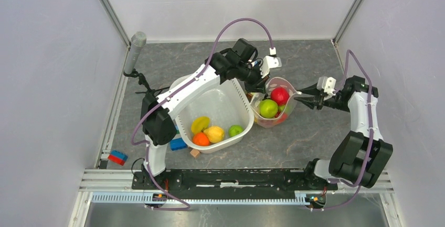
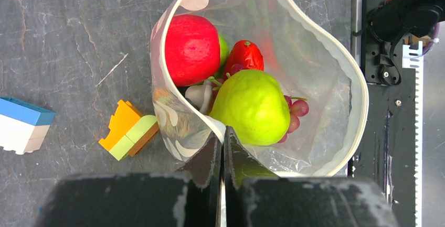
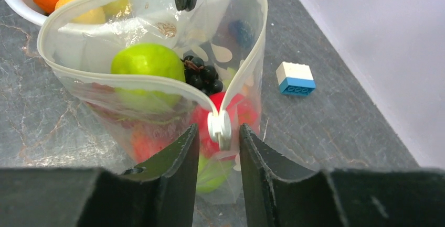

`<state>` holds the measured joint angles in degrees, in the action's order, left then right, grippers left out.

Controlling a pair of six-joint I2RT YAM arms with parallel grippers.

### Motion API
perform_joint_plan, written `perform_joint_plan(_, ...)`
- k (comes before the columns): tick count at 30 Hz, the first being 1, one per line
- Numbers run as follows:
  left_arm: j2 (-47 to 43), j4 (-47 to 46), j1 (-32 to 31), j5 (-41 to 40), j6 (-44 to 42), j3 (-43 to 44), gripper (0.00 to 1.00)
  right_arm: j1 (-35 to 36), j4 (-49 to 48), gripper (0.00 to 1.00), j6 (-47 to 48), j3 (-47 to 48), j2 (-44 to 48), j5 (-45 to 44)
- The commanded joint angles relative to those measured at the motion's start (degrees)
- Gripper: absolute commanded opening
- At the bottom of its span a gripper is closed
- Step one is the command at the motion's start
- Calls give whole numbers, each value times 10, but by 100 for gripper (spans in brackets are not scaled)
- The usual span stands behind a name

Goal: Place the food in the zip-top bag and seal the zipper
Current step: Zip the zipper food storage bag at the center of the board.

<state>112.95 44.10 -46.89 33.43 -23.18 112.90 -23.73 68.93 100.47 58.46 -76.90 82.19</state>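
Note:
The zip-top bag (image 1: pixel 273 114) stands open right of the tub, holding a red apple (image 1: pixel 279 95), a green apple (image 1: pixel 268 108) and grapes (image 2: pixel 295 112). My left gripper (image 1: pixel 257 88) is shut on the bag's far left rim. My right gripper (image 1: pixel 300 97) is open at the bag's right end, its fingers either side of the white slider (image 3: pixel 219 127) without clamping it. The zipper (image 3: pixel 126 77) runs unsealed round the mouth. An orange (image 1: pixel 201 139), a lemon (image 1: pixel 215 133), a yellow-green fruit (image 1: pixel 200 124) and a small green apple (image 1: pixel 235 130) lie in the tub.
The white tub (image 1: pixel 220 98) sits under my left arm. A blue block (image 1: pixel 178 143) and a wooden cube (image 1: pixel 194 152) lie by its front. Blue and red blocks (image 1: pixel 116 157) lie at the front left. An orange-green block (image 2: pixel 128 129) and a blue-white block (image 3: pixel 296 78) lie near the bag.

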Motion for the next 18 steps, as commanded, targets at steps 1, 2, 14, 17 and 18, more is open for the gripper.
perform_joint_plan(1, 4, -3, -1, 24, -20, 26, 2, 8, 30, 34, 43, 34, -10, 20)
perform_joint_plan(2, 4, -2, -1, 23, -20, 26, 2, 10, 30, 30, 43, 34, -12, 17)
perform_joint_plan(14, 4, -2, -1, 21, -12, 33, 2, 13, 30, 28, 40, 20, -3, 2)
perform_joint_plan(17, 3, -2, -1, 21, -12, 32, 2, 13, 30, 44, 40, 16, -1, 1)
perform_joint_plan(18, 3, -2, -1, 21, -11, 32, 2, 13, 30, 44, 39, 16, 0, -1)
